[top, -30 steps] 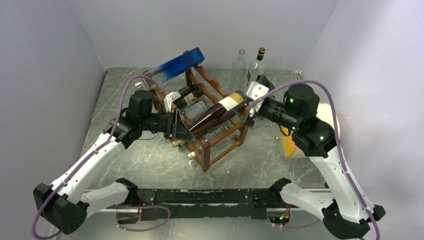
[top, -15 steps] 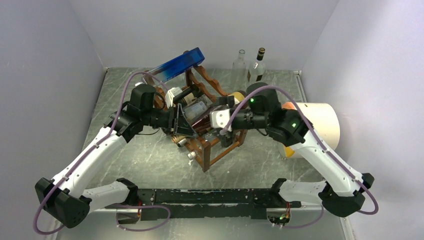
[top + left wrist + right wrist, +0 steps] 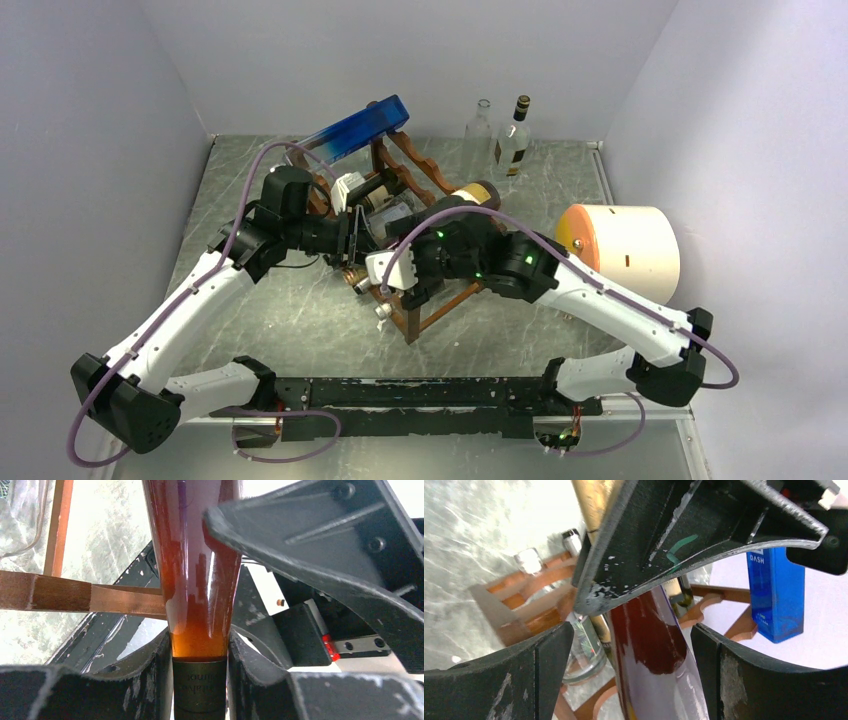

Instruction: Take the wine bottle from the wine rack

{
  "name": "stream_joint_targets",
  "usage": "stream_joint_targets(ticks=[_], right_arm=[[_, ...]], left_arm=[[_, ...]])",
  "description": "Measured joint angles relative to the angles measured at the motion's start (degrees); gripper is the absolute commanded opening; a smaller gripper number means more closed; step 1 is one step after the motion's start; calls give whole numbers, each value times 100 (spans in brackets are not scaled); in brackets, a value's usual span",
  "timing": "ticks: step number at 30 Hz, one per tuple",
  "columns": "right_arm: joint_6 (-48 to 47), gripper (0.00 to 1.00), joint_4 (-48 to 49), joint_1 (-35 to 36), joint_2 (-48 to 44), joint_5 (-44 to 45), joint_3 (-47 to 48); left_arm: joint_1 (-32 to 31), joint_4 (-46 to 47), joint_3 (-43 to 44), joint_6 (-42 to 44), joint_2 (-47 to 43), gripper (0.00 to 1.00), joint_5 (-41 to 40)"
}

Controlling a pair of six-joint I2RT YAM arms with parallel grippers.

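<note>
The wine rack (image 3: 440, 290) stands mid-table, a reddish-brown wooden frame with scalloped rails. A brown wine bottle (image 3: 478, 193) lies slanted on it, base toward the back right. My left gripper (image 3: 355, 240) is shut on the bottle's dark-capped neck (image 3: 199, 690), with the amber shoulder (image 3: 192, 570) above the pads. My right gripper (image 3: 385, 275) reaches over the rack from the right. It is open, its jaws (image 3: 631, 675) standing either side of the bottle's shoulder (image 3: 649, 645) with gaps on both sides. One of its fingers (image 3: 310, 540) shows in the left wrist view.
A blue bottle (image 3: 360, 128) lies on top of the rack. Clear bottles (image 3: 395, 215) lie in its lower tiers. A clear bottle (image 3: 482, 118) and a dark-capped bottle (image 3: 515, 135) stand at the back. A white cylinder with an orange end (image 3: 620, 250) lies at the right.
My right arm swung from the bottle's base end leftward over the rack, and its open jaws now straddle the bottle near its neck. My left gripper kept its hold.
</note>
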Motion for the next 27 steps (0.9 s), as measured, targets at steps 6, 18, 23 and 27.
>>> stream_joint_targets(ticks=[6,18,23,27], right_arm=[[-210,86,39,13,256,321,2],[-514,86,437,138,323,940,-59],[-612,72,621,186,323,977,-175],[-654,47,664,192,323,1008,-227]], left_arm=[[0,2,0,2,7,7,2],[0,0,9,13,17,7,22],[0,0,9,13,24,7,28],[0,4,9,-2,24,12,39]])
